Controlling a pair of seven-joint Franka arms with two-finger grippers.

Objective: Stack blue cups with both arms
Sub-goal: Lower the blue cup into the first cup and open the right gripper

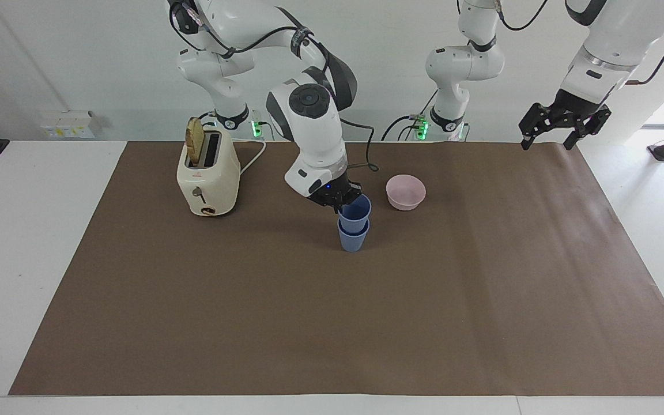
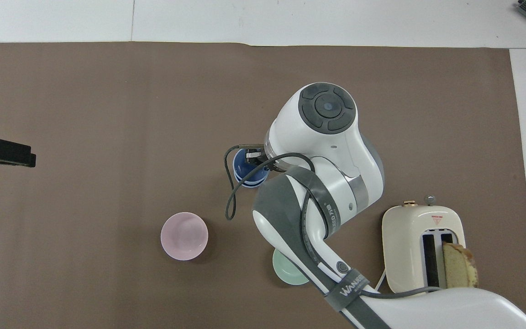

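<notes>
Two blue cups stand mid-mat. The lower blue cup (image 1: 353, 238) rests on the brown mat. The upper blue cup (image 1: 358, 210) sits partly inside it, slightly tilted. My right gripper (image 1: 346, 203) is shut on the upper cup's rim on the side toward the toaster. In the overhead view the right gripper (image 2: 253, 158) grips the rim of the nested cups (image 2: 241, 168), and the right arm covers part of them. My left gripper (image 1: 562, 125) is open and empty, and waits in the air over the left arm's end of the mat (image 2: 2, 153).
A pale pink bowl (image 1: 406, 192) stands beside the cups, slightly nearer the robots. A pale green bowl (image 2: 286, 273) is mostly under the right arm. A cream toaster (image 1: 208, 173) with a bread slice (image 1: 194, 140) stands toward the right arm's end.
</notes>
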